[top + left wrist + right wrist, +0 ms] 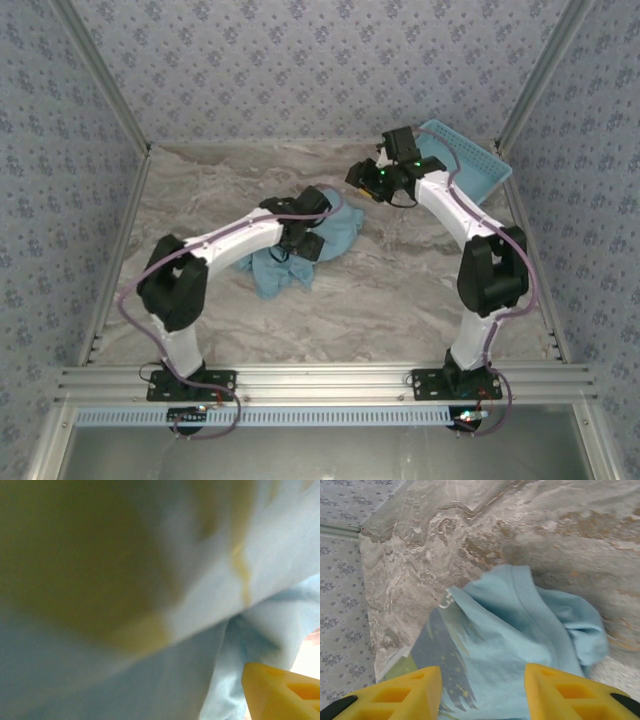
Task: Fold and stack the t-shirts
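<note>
The crumpled t-shirt (272, 275) in the middle of the table (400, 290) looks unflattened, so spreading is probably the step: left gripper (302, 245) buried in it, jaws I cannot tell, right gripper (482, 680) hovering far-right of it, jaws apart and empty; next likely needs 2 corner grips.

I see a light-blue plastic basket (478, 158) at the far right corner of the marbled table (380, 290), with patterned walls (300, 70) around.

The marbled grey surface (400, 290) carries two things. A light-blue shirt (272, 275) lies crumpled in a heap near its middle, a little left of centre. A light-blue lattice basket (480, 165) sits in the far right corner, well apart from the shirt.
</note>
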